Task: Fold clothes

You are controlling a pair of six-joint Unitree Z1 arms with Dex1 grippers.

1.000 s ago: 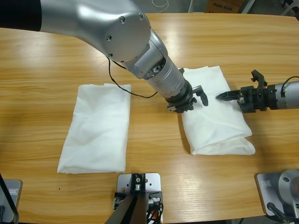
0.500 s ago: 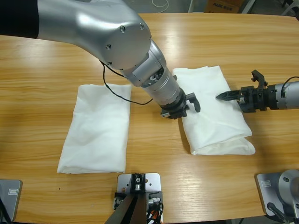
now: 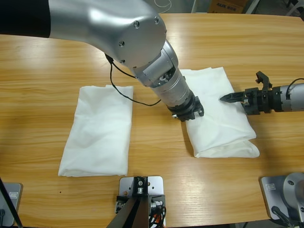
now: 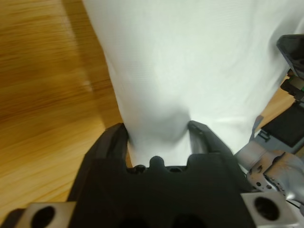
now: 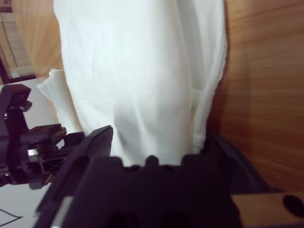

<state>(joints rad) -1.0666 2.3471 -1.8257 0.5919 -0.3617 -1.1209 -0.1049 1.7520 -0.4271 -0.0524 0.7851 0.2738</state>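
Wooden table (image 3: 47,61) bearing two folded T-shirts (image 3: 99,130) (both white, well apart)

The left arm (image 3: 137,42) is a thick silver-grey rounded metal tube with small dark screws on its shell. A thin black cable (image 3: 121,85) loops beside it. The left gripper (image 3: 195,114) is matt black and blocky. The slimmer silver right arm (image 3: 295,96) ends in a black pointed right gripper (image 3: 223,99).
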